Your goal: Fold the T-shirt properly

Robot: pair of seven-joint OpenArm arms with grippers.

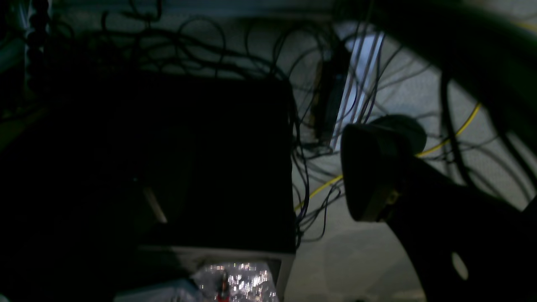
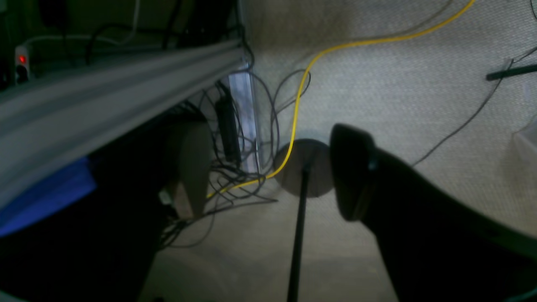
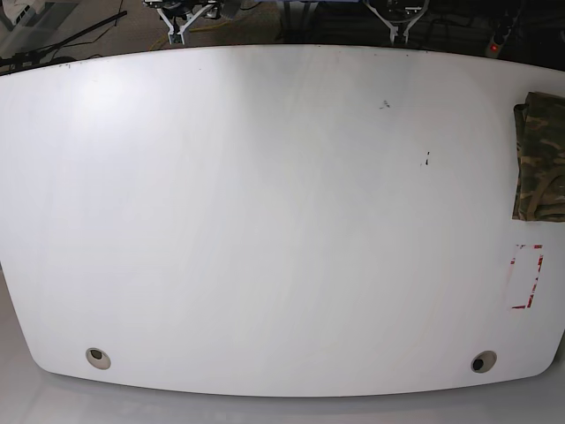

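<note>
Shirt folded, arms parked off the tabletop

The T-shirt [image 3: 540,159] lies bundled at the tabletop's [image 3: 265,221] right edge, seemingly set aside. Both wrist views face the floor; both end effectors are open.

The T-shirt [image 3: 540,157] lies on the table [image 3: 265,221] at its right edge, behind the taped rectangle [image 3: 526,276].

No readable text, label, brand, number or sign shows in any view.
</note>
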